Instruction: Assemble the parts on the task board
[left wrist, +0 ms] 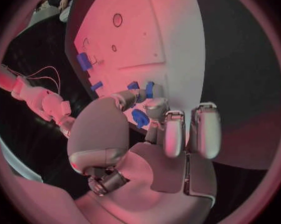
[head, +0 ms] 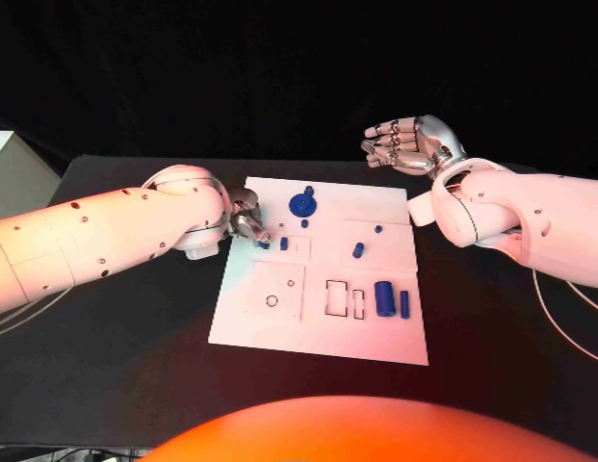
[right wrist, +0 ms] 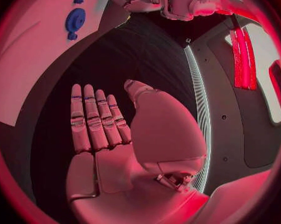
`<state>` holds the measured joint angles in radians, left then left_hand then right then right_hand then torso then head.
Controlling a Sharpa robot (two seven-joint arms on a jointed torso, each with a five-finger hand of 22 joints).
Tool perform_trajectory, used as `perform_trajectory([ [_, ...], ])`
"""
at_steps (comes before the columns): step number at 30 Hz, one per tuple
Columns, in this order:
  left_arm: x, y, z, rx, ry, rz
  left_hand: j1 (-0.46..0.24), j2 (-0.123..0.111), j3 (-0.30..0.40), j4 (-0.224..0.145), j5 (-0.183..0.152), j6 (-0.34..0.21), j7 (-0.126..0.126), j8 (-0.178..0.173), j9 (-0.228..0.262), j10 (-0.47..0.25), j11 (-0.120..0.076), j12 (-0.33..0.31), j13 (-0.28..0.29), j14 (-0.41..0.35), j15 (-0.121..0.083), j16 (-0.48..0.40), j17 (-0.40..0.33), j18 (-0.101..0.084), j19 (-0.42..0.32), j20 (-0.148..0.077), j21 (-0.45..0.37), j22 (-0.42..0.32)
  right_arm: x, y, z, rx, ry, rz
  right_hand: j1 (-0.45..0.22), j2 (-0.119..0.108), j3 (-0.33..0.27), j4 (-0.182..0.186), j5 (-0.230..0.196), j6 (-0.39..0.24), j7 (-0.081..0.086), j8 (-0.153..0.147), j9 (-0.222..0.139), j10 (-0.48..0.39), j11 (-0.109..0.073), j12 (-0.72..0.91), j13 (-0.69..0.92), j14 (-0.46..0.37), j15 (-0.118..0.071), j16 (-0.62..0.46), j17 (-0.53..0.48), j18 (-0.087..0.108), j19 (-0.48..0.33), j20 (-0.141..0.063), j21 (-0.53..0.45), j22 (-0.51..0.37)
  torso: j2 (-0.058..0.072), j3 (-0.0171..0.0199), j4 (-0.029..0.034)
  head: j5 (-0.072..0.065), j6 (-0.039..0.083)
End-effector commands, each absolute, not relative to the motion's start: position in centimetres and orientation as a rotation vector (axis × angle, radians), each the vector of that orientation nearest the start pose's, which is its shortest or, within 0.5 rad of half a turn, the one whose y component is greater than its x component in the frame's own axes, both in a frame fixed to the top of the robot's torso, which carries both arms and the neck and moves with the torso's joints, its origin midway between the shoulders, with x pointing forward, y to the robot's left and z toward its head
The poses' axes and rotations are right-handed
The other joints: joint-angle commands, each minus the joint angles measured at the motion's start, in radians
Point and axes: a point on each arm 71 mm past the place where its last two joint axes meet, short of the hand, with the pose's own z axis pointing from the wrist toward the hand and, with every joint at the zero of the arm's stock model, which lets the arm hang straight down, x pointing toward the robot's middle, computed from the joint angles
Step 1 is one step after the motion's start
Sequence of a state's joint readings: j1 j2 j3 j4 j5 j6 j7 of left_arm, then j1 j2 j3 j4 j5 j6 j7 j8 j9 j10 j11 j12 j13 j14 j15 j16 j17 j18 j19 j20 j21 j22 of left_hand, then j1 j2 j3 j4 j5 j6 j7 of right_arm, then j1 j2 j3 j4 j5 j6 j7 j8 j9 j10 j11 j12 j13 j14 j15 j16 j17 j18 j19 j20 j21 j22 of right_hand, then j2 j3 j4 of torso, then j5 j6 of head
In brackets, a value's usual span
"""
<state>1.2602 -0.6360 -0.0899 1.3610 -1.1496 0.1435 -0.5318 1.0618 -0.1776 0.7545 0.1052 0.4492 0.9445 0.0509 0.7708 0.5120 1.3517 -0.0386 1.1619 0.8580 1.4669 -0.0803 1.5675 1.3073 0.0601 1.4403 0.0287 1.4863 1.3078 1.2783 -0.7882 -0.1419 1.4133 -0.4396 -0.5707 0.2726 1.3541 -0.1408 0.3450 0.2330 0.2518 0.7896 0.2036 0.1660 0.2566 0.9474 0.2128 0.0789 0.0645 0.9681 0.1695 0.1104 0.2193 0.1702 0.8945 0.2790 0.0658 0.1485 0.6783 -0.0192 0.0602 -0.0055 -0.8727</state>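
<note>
White task board (head: 323, 322) lies flat mid-table, small blue parts (head: 383, 300) scattered across it.

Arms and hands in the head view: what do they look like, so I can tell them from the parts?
Both arms are smooth white shells dotted with small dark holes. Each ends in a silver metallic hand, left hand and right hand, with segmented fingers. Thin pale cables trail beside the right arm.

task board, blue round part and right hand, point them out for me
task board (head: 320, 327), head view, bare white area near its front edge
blue round part (head: 303, 203), head view, middle of its disc
right hand (head: 407, 144), head view, middle of the hand
</note>
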Motion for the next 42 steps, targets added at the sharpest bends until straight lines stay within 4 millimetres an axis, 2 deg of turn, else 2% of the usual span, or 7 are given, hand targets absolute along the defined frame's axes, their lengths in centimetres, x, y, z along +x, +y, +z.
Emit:
perform_trajectory([
  [1,50.50,15.96,-22.36,-0.082,2.270,-0.382,0.005,0.013,0.141,-0.139,0.005,0.013,-0.015,0.004,0.002,0.007,0.001,0.006,0.001,0.104,-0.006,0.003,0.263,-0.015,0.007,-0.001,0.003,0.076,51.26,-22.17,-17.62,0.691,1.437,1.109,-0.010,-0.003,-0.004,0.001,0.006,0.007,0.071,-0.005,-0.002,0.006,0.002,-0.003,-0.001,0.008,0.000,-0.005,-0.001,0.012,-0.007,-0.001,-0.002,-0.001,0.001,0.0006,0.0003,-0.001,0.000],
  [20,49.64,16.36,-22.53,-0.111,2.206,-0.424,0.003,0.014,0.140,-0.139,0.001,0.013,-0.015,0.004,0.001,0.007,0.001,0.006,0.002,0.104,-0.006,0.003,0.263,-0.016,0.007,-0.001,0.004,0.077,51.25,-22.33,-17.66,0.695,1.437,1.107,-0.011,-0.002,-0.004,0.001,0.007,0.007,0.071,-0.005,-0.002,0.006,0.002,-0.004,-0.001,0.008,0.000,-0.005,-0.001,0.012,-0.007,-0.001,-0.002,-0.001,0.001,-0.0004,-0.0006,0.001,0.000],
  [42,49.69,16.48,-22.14,-0.099,2.127,-0.428,0.001,0.015,0.139,-0.139,-0.001,0.014,-0.015,0.005,0.001,0.008,0.001,0.006,0.002,0.104,-0.007,0.003,0.263,-0.016,0.008,-0.002,0.004,0.078,51.23,-22.40,-17.69,0.696,1.438,1.105,-0.014,-0.001,-0.004,0.002,0.010,0.009,0.071,-0.006,-0.002,0.008,0.002,-0.006,-0.001,0.009,0.000,-0.007,-0.003,0.012,-0.007,-0.001,-0.001,-0.005,0.000,-0.0006,-0.0002,0.000,0.000],
])
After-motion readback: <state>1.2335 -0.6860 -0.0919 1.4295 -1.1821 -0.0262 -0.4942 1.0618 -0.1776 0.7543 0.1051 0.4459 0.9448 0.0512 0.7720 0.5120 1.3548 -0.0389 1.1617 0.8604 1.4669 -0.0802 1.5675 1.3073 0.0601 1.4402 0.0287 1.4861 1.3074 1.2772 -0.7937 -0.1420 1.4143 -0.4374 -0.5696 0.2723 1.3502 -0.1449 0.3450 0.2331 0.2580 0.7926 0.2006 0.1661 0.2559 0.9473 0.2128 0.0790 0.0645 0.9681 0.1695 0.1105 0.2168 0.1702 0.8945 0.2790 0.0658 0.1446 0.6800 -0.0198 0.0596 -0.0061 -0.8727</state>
